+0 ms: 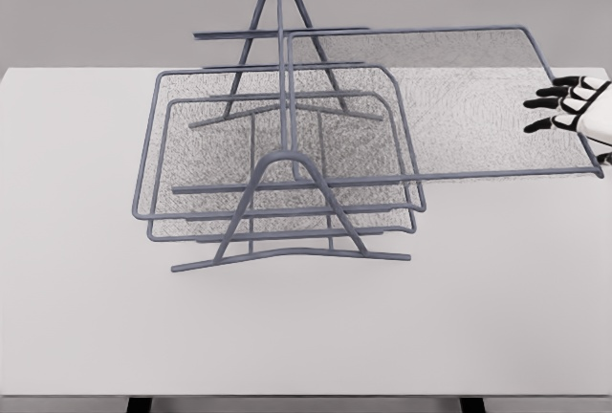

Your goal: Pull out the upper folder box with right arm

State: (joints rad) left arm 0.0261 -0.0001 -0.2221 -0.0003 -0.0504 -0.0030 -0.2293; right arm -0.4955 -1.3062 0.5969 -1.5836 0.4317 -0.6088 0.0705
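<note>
Mesh upper tray (449,107), wire-rimmed and rectangular, juts from the grey rack (282,145) toward the frame's right, where the right hand (574,107) spreads black-tipped fingers beside its rim.

Wire rack (284,145) on a table (86,317).
Its upper tray (449,107) juts right of two lower trays (191,160); right hand (574,107) beside its right edge.

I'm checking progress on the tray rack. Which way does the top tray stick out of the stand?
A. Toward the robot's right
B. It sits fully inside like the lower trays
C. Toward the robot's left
A: the upper tray extends well past the stand to the right, its far edge at the right hand, whose fingers look spread.
</note>
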